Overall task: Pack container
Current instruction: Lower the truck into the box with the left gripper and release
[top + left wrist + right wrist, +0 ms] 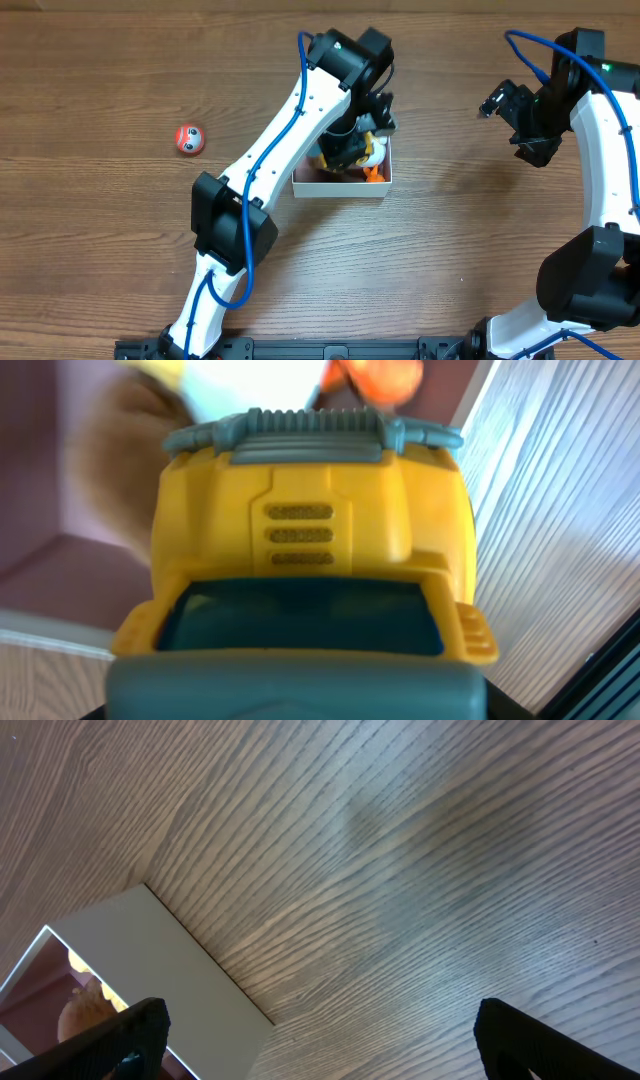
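Left gripper (352, 150): hung over container (340, 189); grasp could not be told.
Yellow truck (310, 530): filled left wrist view.
Right gripper (320, 1040): fingers spread, empty.

surface: wood-grain table (100, 250) | on it: container (340, 188) centre; red round toy (190, 139) left, well apart
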Controlling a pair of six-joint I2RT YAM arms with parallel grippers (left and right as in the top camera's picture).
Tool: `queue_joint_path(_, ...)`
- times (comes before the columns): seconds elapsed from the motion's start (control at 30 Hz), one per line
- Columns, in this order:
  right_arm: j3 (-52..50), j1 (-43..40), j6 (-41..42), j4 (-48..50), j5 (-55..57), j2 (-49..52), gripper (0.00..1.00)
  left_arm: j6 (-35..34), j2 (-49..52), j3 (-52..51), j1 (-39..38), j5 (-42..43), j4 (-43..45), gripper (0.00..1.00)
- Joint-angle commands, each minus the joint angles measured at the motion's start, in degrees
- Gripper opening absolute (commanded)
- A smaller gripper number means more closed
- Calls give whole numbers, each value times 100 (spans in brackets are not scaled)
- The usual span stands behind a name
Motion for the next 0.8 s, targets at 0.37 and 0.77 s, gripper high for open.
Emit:
queue_joint_path(0.37, 92, -4, 28, 17, -31, -70, 100, 337, -46, -909, 118, -240, 656, 45)
queue_joint_path(0.77, 92, -4, 28, 17, -31, -70, 100, -382, -686, -330, 114, -179, 409, 100)
